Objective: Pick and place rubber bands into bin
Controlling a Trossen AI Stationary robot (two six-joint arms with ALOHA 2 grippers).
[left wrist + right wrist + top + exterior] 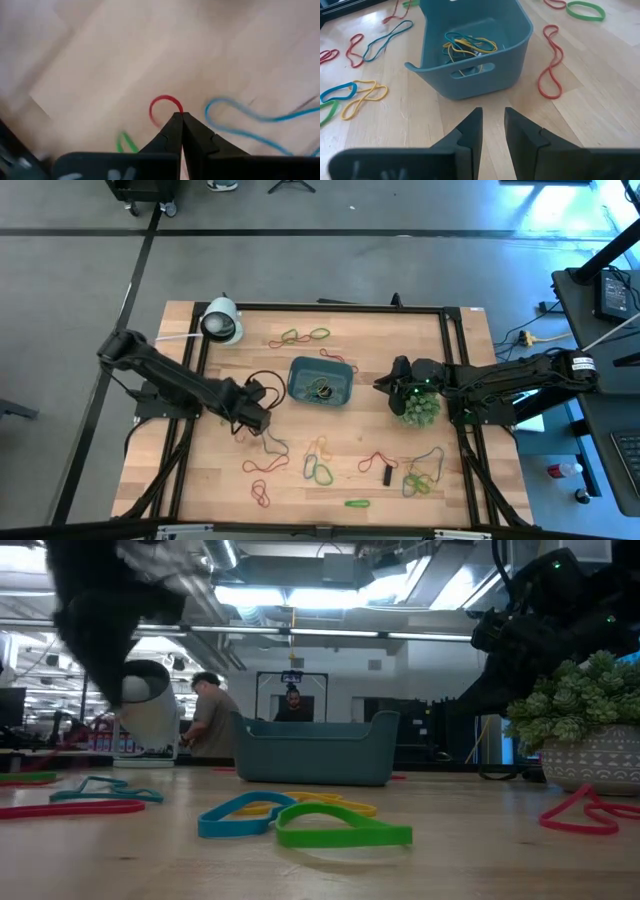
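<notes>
My left gripper [262,420] hangs left of the blue-teal bin [296,380], fingers shut, with a red rubber band [164,102] at their tips. The bin stands mid-table, and several rubber bands [467,45] lie inside it. More rubber bands lie flat on the wood at the near side [318,470] and the far side [305,336]. My right gripper [492,127] waits open and empty just right of the bin, facing its short wall [470,80]. My left gripper pinches the red rubber band between its two fingertips at one spot on the loop [176,113]. The fingers come from above, pointing steeply down. The rest of the loop curls out past the tips; a blue band [240,120] lies on the wood below.
A white dome [222,320] stands at the far left. A potted green plant [418,408] sits beside my right gripper. A small black block [387,474] lies among bands near the front. People show in the room beyond the table in the low view.
</notes>
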